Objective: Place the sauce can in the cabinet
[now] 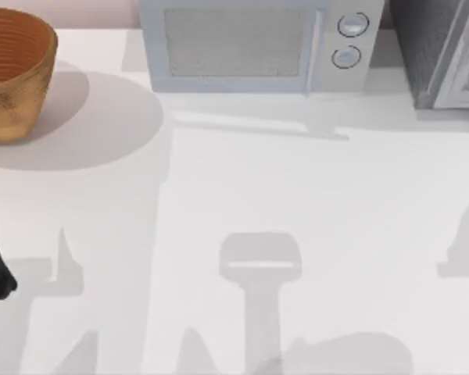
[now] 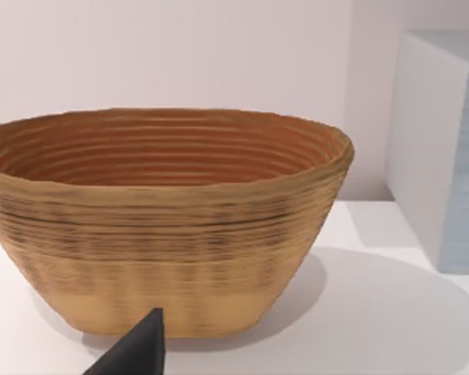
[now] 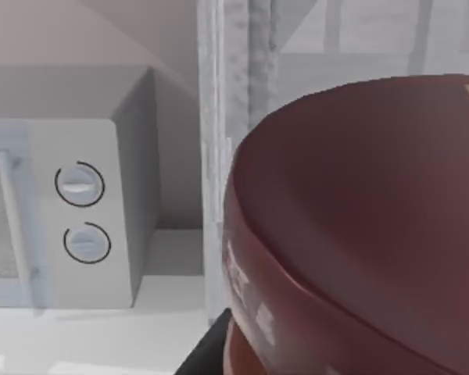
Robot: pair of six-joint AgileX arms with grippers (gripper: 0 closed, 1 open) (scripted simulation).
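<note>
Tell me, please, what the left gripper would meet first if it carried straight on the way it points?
Probably the woven basket, standing right ahead of the left gripper's fingertip; the gap between them is unclear.

bright, even light on the white table (image 1: 219, 195); soft grey arm shadows lie across it, the wicker basket (image 1: 16, 74) casts a round shadow rightward, no glare.

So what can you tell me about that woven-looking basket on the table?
The basket is an oval bowl of ribbed, coiled-looking tan material, orange-brown inside, its lower wall paler. It stands upright and looks empty, at the table's far left, left of the microwave and apart from it. A dark tip of the left gripper shows before its base; whether they touch is unclear.
</note>
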